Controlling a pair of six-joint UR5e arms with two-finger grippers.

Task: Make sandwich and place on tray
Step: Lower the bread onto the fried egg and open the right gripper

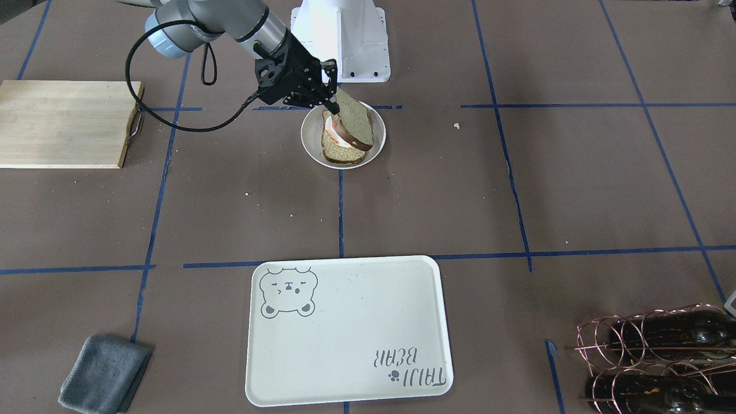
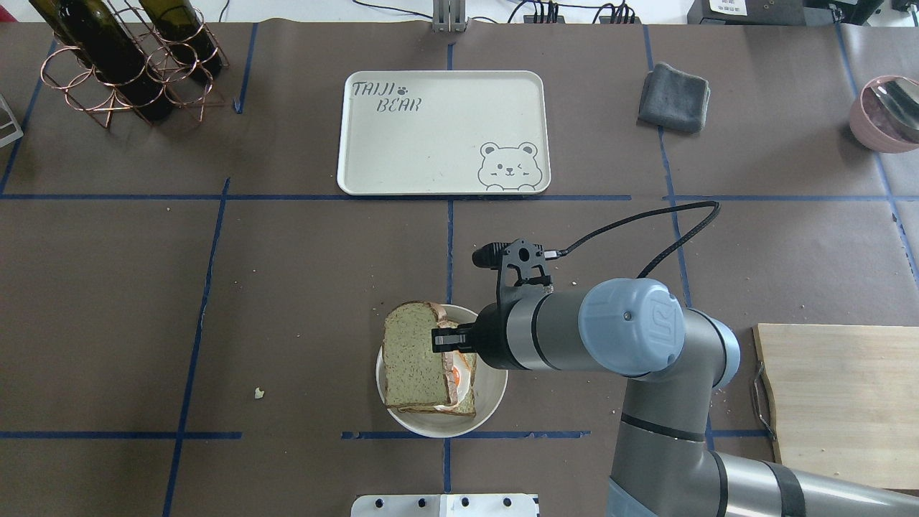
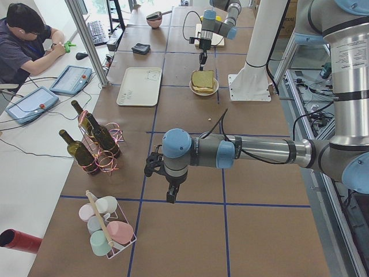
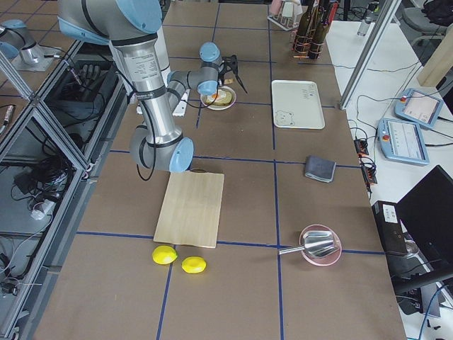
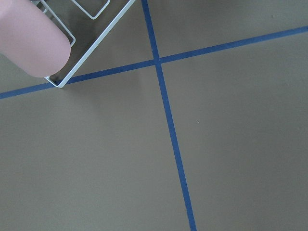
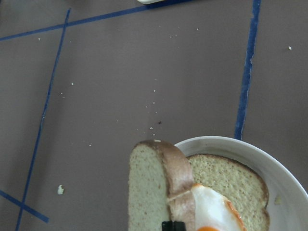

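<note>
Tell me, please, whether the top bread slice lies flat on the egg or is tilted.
Tilted: the right gripper holds the top slice raised at one edge, egg exposed beneath.

We see a worktop [image 2: 287, 287] covered in brown sheeting and marked into squares by blue tape lines [image 2: 449, 237]. On its far side from the robot lie the cream tray [image 2: 431, 143], a folded grey cloth [image 2: 673, 97] to the tray's right, and a copper wire rack [image 2: 82, 75] of dark bottles to its left. A round white plate [image 2: 445, 427] sits near the robot's base. A wooden board [image 2: 840, 395] lies to the plate's right, with two lemons [image 4: 164, 255] just past the board's end. A pink bowl [image 2: 883, 115] and crumbs [image 2: 259, 393] rest there too.
</note>
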